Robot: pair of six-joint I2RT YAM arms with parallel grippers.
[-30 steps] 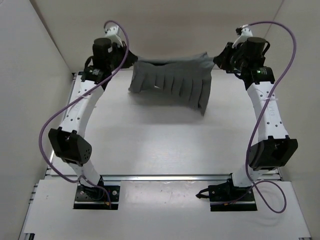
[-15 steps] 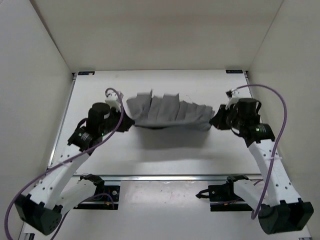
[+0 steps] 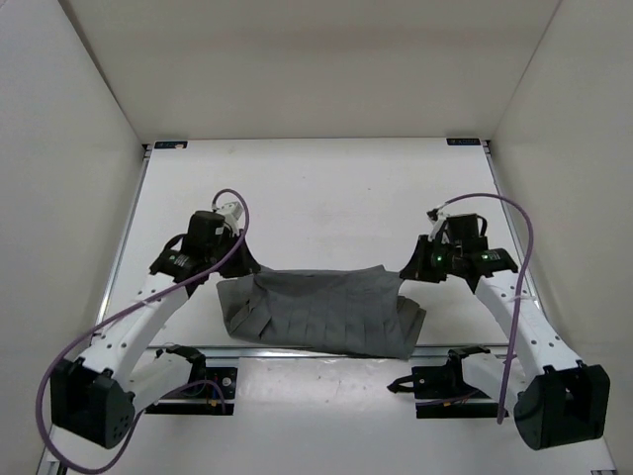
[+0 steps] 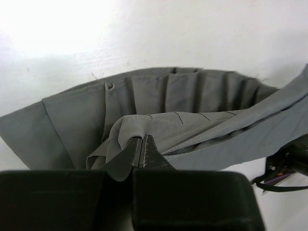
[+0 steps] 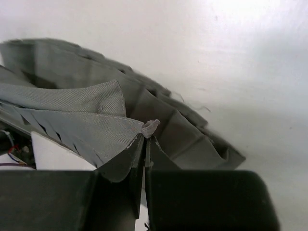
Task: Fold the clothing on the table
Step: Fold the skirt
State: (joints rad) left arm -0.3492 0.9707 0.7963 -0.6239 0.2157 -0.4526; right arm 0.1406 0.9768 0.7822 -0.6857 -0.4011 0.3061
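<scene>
The left gripper (image 4: 141, 144) has its black jaws pinched tight on a bunched corner of the plain medium-grey pleated fabric garment (image 3: 316, 312), and the right gripper (image 5: 145, 139) is clamped just as narrowly on the opposite corner, a small nub of cloth poking up between its fingers. Between the two arms the garment stretches as a wide band low across the near part of the large flat white rectangular table (image 3: 326, 198), and its near hem seems to reach or lap over the front edge by the arm bases. That looks to me like the main risk: if the hem hangs past the edge, the floppy cloth may drag off the surface once it is let go. The pinches are also thin, so a sharp tug could pull a corner free, and the right end looks more bunched than the left, which may leave the fold crooked. Only the overhead view shows how close the hem is to the edge. Only the wrist views show the grips themselves, with the held layer raised over a lower layer of pleats lying flat on the white surface
</scene>
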